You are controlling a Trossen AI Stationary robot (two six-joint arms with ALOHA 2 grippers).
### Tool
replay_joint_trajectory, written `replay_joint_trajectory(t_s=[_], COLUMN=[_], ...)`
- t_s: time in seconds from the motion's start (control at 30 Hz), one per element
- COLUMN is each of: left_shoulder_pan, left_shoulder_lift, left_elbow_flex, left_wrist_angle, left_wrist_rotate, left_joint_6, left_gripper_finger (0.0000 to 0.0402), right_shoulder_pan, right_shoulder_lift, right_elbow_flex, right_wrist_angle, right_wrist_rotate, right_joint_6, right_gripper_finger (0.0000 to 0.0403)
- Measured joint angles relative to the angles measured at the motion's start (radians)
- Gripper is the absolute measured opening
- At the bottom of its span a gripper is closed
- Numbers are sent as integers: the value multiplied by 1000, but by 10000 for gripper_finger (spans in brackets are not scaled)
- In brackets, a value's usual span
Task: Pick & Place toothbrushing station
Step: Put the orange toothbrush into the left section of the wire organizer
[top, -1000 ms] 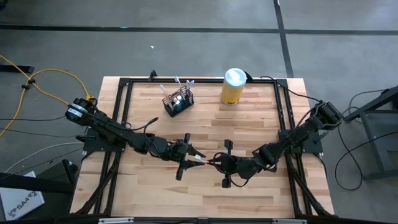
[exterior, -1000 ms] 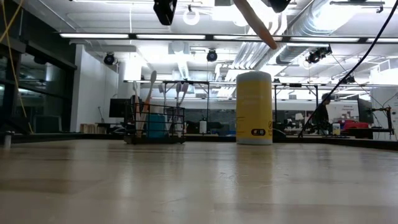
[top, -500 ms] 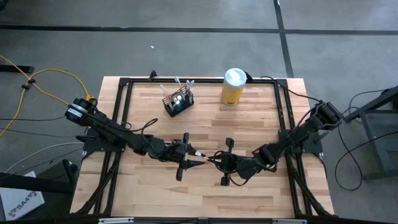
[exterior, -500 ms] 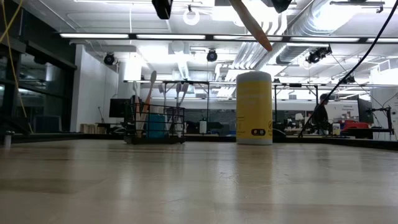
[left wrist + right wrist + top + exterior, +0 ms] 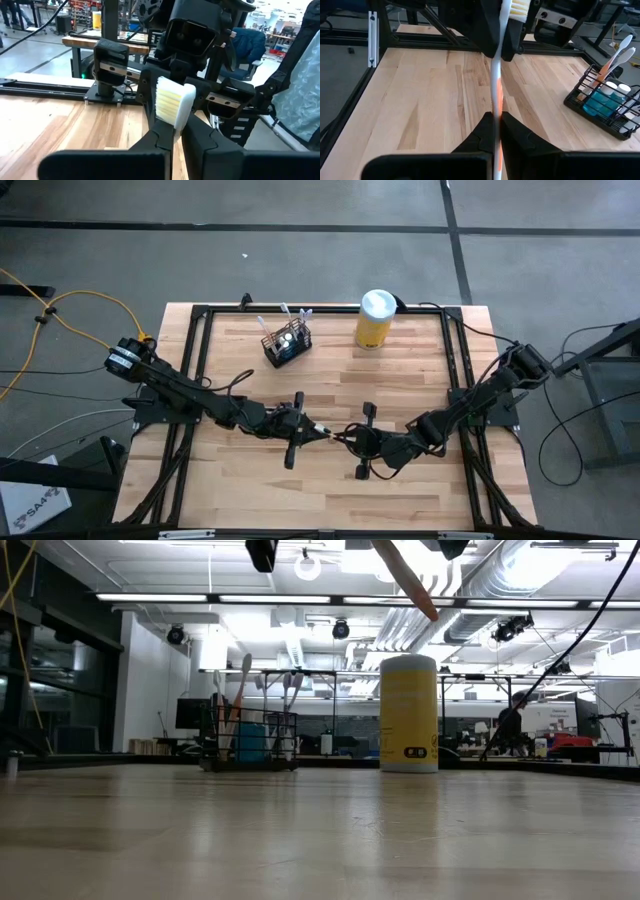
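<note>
Beside the yellow cylindrical canister [image 5: 374, 320] on the pale planked wooden desk [image 5: 400, 380] stands the black wire-mesh toothbrushing station [image 5: 287, 343]. Nearer, left gripper [image 5: 318, 430] and right gripper [image 5: 346, 442] both clamp one slim white toothbrush [image 5: 497, 75].

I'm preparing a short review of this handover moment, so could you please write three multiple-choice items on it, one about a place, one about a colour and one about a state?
1. Where on the table does the mesh holder stand?
A. At the near edge
B. Toward the far edge, left of the canister
C. On the canister

2. What colour is the canister's body?
A. Yellow
B. Blue
C. Red

3. How is the toothbrush held?
A. It lies loose on the table
B. Only the right hand grips it
C. Both the left hand and the right hand are shut on it

Answers: 1 B, as the high view shows; 2 A, yellow under a white lid; 3 C, each wrist view shows its fingers clamping the brush.
</note>
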Motion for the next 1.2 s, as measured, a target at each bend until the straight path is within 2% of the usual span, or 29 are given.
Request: replay_joint_trajectory(t_s=[0.2,0.33,0.47,0.67,0.83,0.97,1.03,1.2], left_shoulder_pan=[0,-1,-6,-33,-57,-51,-40,27], left_shoulder_lift=[0,0,0,-6,-70,-159,-213,-356], left_elbow_flex=[0,0,0,0,1,0,1,1], left_wrist_angle=[0,-1,-25,-60,-209,-369,-439,-666], left_wrist_rotate=[2,-2,-80,-209,-419,-579,-613,-615], left_joint_6=[24,26,37,44,27,-33,-60,-164], left_gripper_finger=[7,6,5,5,5,5,5,5], right_shoulder_pan=[0,-1,0,0,1,14,22,53], right_shoulder_lift=[0,0,0,0,0,0,0,0], right_elbow_flex=[0,0,0,0,0,0,0,0], right_wrist_angle=[0,0,-8,-31,-41,-42,-47,-54], right_wrist_rotate=[-9,-17,25,146,172,162,160,161], right_joint_6=[0,0,-6,-61,-54,-28,-13,4], right_gripper_finger=[8,31,67,127,169,187,190,191])
